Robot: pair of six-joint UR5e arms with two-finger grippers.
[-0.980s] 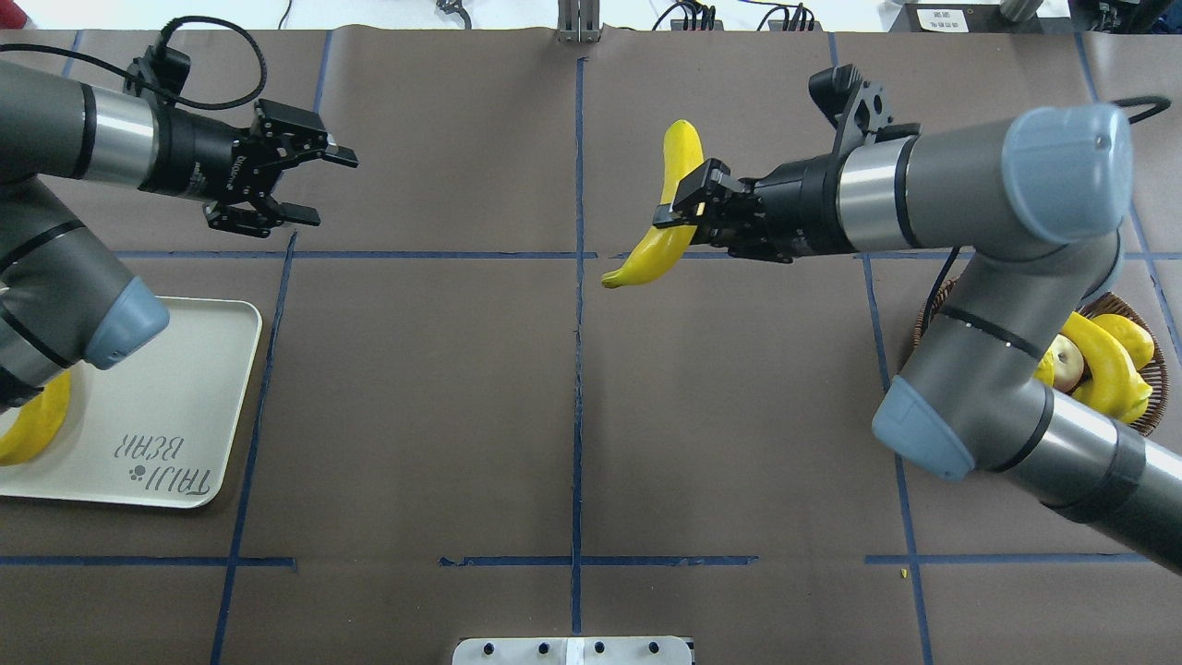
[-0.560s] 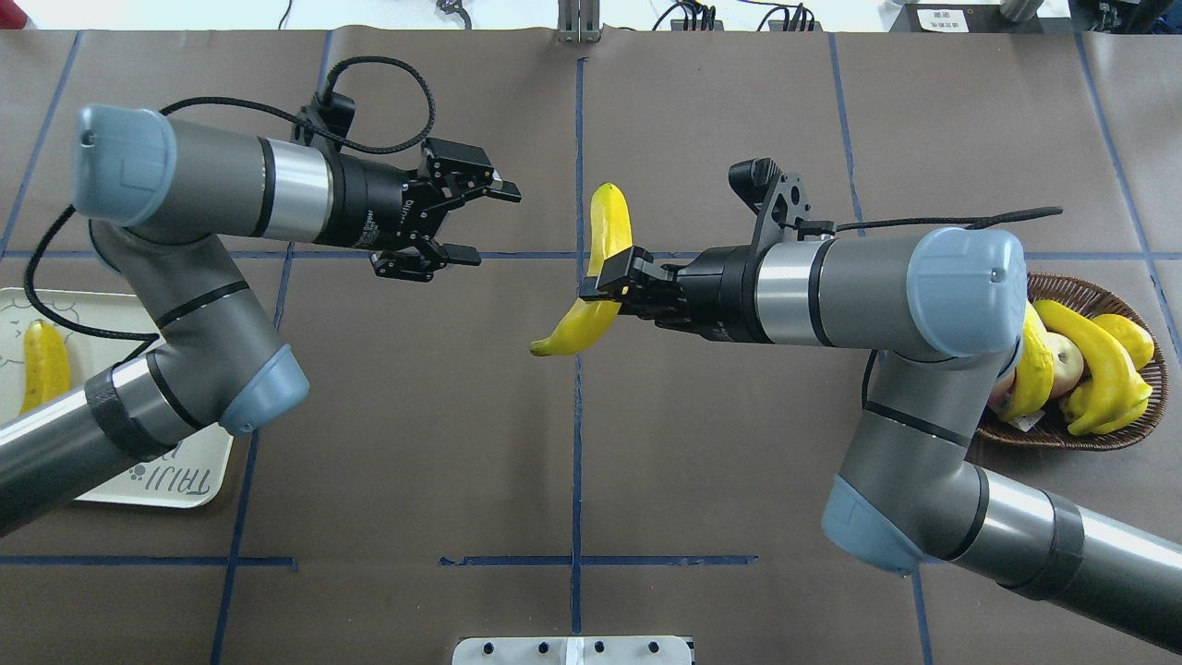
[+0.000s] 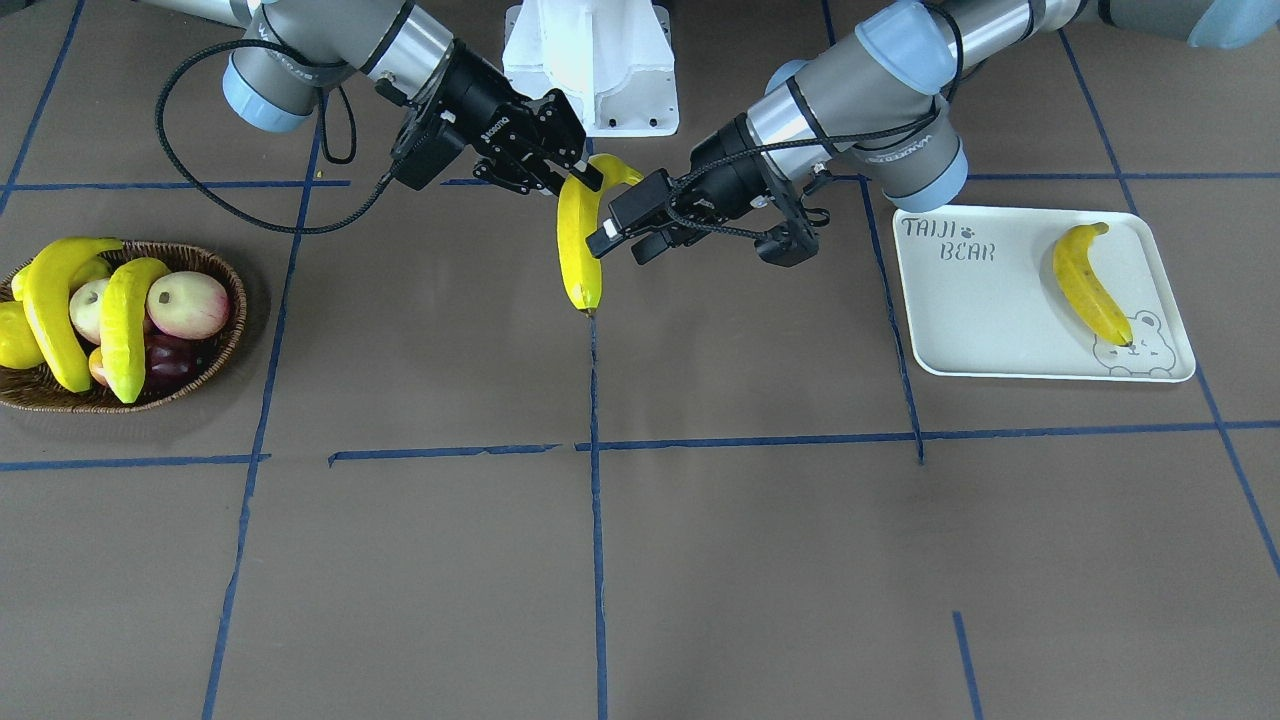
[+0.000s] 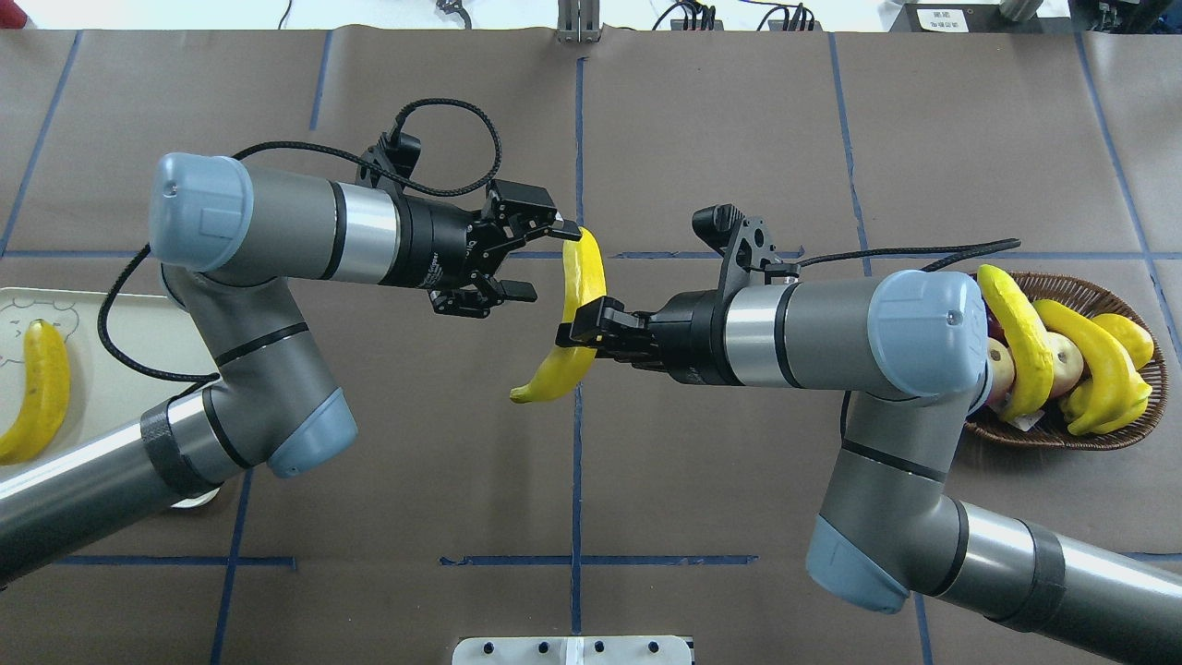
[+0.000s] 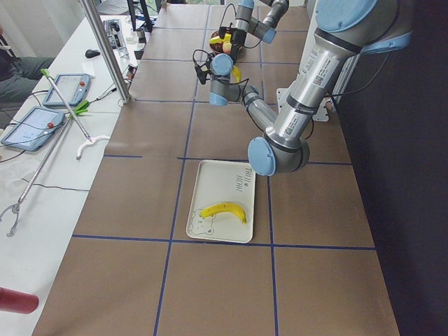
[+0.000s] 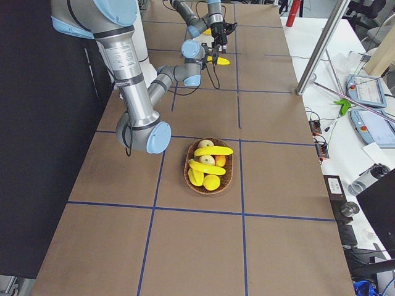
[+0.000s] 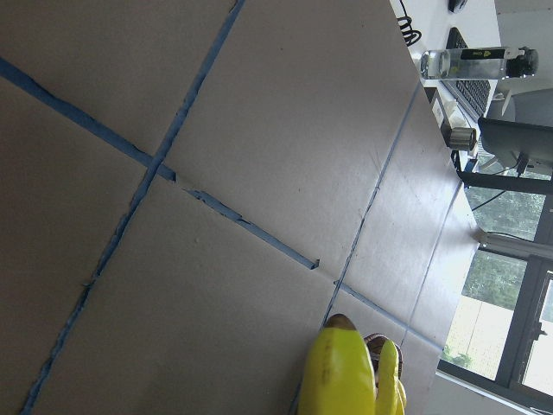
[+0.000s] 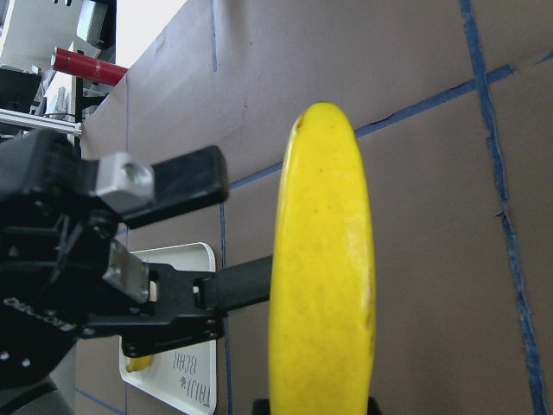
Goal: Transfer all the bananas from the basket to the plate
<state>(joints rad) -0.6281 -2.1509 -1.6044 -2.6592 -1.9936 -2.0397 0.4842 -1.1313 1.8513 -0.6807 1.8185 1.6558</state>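
My right gripper (image 4: 577, 334) is shut on the middle of a yellow banana (image 4: 574, 305) and holds it above the table's centre line. It also shows in the front view (image 3: 578, 240). My left gripper (image 4: 554, 265) is open, with its fingers just left of the banana's far end. In the right wrist view the open fingers (image 8: 173, 181) stand just behind the banana (image 8: 324, 259). One banana (image 4: 37, 388) lies on the white plate (image 4: 102, 388). Two bananas (image 4: 1016, 342) (image 4: 1099, 360) lie in the wicker basket (image 4: 1062, 434).
The basket also holds apples (image 3: 190, 303) and a short yellow fruit (image 4: 1131, 337). A black cable loops above the left wrist (image 4: 443, 148). The robot's white base (image 3: 590, 60) stands behind the grippers. Blue tape lines cross the brown table.
Both arms moved toward the centre. The right gripper carried the banana left and nearer the robot. The left gripper moved right from near the plate to the banana's far end, staying open.
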